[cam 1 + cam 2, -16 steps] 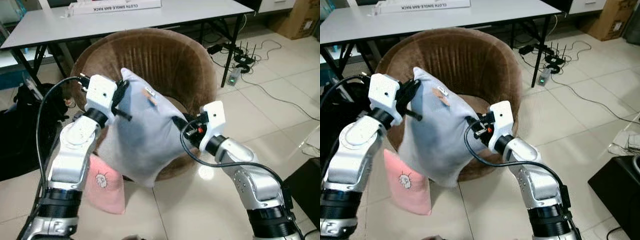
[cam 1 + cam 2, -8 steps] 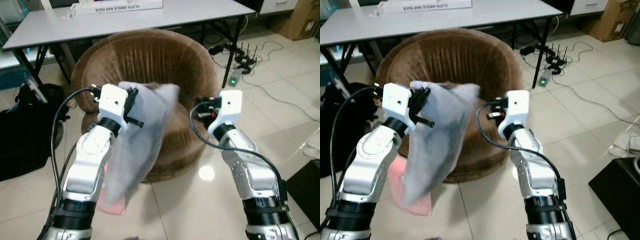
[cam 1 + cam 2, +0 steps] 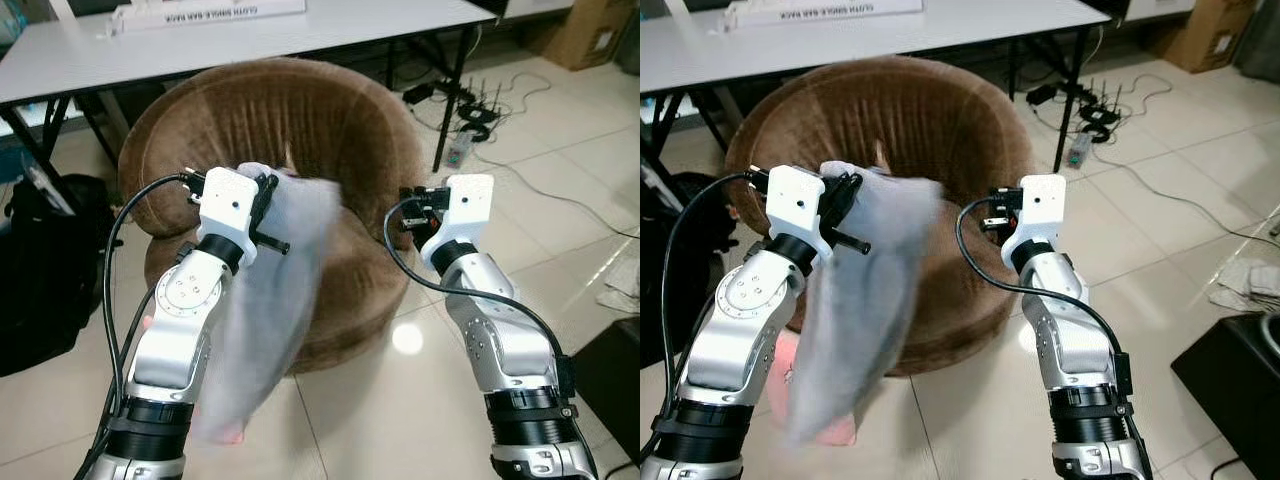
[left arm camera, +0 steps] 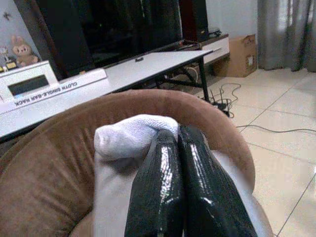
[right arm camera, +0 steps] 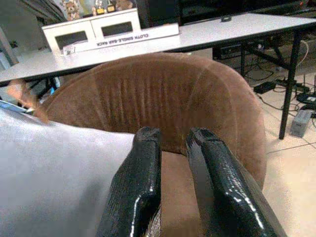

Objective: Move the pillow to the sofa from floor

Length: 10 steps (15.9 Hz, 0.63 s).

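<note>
Head view: right gripper (image 3: 408, 207) has let go, fingers apart | left gripper (image 3: 268, 210) alone pinches pillow (image 3: 275, 310) corner | pillow now dangles before sofa (image 3: 350, 130), not yet placed

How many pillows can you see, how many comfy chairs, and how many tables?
Pillows: 2, a grey pillow hanging from the left gripper, and a pink pillow on the floor.
Brown sofa chair: 1
White table: 1
Total: 4
</note>
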Tool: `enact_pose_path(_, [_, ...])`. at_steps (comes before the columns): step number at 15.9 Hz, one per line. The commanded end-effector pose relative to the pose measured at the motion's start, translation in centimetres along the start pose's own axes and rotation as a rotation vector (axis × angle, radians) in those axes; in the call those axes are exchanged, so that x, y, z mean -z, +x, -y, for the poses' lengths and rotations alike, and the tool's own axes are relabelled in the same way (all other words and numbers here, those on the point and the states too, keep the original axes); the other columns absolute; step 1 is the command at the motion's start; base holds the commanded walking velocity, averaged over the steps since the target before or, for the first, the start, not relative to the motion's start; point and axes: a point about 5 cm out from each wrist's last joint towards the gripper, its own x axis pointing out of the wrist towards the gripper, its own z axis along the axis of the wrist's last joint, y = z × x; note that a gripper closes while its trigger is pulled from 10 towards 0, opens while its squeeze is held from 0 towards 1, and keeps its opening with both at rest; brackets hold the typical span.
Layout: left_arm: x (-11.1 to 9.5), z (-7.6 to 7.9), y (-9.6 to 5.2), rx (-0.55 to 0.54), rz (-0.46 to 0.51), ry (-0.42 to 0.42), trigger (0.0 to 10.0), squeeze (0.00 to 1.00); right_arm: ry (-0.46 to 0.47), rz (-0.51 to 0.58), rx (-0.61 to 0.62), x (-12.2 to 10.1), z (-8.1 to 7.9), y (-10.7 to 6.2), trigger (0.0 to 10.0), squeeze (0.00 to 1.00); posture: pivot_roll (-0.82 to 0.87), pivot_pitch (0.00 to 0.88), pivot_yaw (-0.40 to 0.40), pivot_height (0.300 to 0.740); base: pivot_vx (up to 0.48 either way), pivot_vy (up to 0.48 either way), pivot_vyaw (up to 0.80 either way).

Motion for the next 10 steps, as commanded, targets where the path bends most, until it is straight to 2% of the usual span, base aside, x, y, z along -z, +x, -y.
enact_pose_path(1, [-1.60, -0.35, 0.24, -0.009, 0.067, 0.032, 10.0, 0.00, 0.000, 0.007, -0.002, 0.01, -0.15, 0.18, 10.0, 0.00, 0.05, 0.000, 0.056, 0.740, 0.386, 0.000, 0.00])
enact_pose_path(10, [-1.55, -0.76, 0.28, -0.003, 0.059, 0.042, 10.0, 0.00, -0.007, -0.003, 0.023, 0.37, 0.25, 0.22, 10.0, 0.00, 0.04, 0.000, 0.065, 0.740, 0.389, 0.000, 0.00])
